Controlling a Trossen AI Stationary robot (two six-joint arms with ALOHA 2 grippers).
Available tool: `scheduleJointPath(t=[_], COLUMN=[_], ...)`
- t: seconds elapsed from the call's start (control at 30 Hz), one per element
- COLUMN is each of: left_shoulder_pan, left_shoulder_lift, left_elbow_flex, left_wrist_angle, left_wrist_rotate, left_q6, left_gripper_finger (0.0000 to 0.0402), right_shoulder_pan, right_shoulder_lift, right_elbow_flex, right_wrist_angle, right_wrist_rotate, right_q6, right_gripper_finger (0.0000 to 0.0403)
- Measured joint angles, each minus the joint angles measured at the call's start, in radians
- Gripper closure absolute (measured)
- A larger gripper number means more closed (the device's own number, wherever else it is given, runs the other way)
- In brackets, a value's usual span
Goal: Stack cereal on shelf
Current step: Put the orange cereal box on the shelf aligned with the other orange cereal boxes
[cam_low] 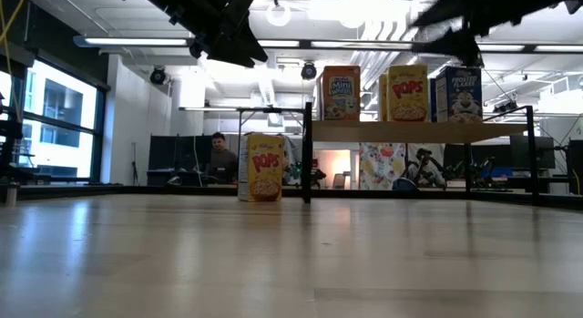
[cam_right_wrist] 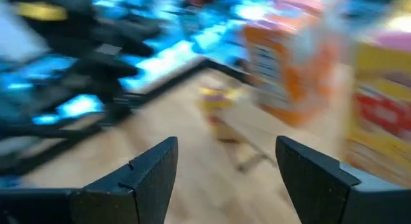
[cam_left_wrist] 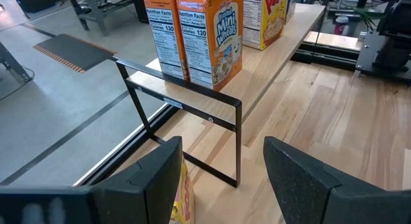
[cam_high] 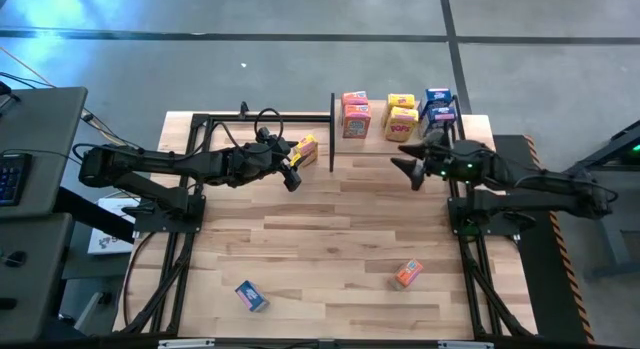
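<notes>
The shelf [cam_low: 419,131] stands at the table's far right on thin black posts. On it stand orange boxes [cam_high: 355,114], yellow boxes [cam_high: 401,115] and blue boxes [cam_high: 438,106] of cereal. A yellow box [cam_low: 264,168] stands upright on the table just left of the shelf. My left gripper [cam_high: 292,177] hovers open above and slightly nearer than it, with nothing between its fingers. My right gripper [cam_high: 398,157] hangs open and empty in front of the shelf's right half. A blue box [cam_high: 251,296] and an orange box [cam_high: 407,274] lie near the table's front.
Black frame rails [cam_high: 185,249] run along the table's left and right sides and its far left edge. Bare wood lies between the two arms in the middle of the table. A person [cam_low: 219,154] sits in the room behind the table.
</notes>
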State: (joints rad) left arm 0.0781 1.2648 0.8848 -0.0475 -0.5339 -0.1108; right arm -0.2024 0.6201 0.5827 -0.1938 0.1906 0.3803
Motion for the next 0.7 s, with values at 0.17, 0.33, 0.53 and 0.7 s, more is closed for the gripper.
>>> scheduleJointPath(t=[0.17, 0.33, 0.53, 0.7], left_shoulder_pan=[0.0, 0.0, 0.0, 0.0], left_shoulder_lift=[0.0, 0.0, 0.0, 0.0], left_elbow_flex=[0.0, 0.0, 0.0, 0.0], left_wrist_angle=[0.0, 0.001, 0.001, 0.001], left_wrist_rotate=[0.0, 0.0, 0.0, 0.0], left_q6=[0.0, 0.0, 0.0, 0.0], left_gripper_finger=[0.0193, 0.0193, 0.0193, 0.0193], right_shoulder_pan=[0.0, 0.0, 0.0, 0.0], right_shoulder_lift=[-0.046, -0.081, -0.092, -0.083], right_elbow_flex=[0.0, 0.0, 0.0, 0.097], right_wrist_angle=[0.168, 0.336, 0.539, 0.503], right_wrist_rotate=[-0.304, -0.556, -0.709, -0.798], right_q6=[-0.053, -0.068, -0.067, -0.108], right_gripper_finger=[0.0148, 0.0148, 0.0148, 0.0148])
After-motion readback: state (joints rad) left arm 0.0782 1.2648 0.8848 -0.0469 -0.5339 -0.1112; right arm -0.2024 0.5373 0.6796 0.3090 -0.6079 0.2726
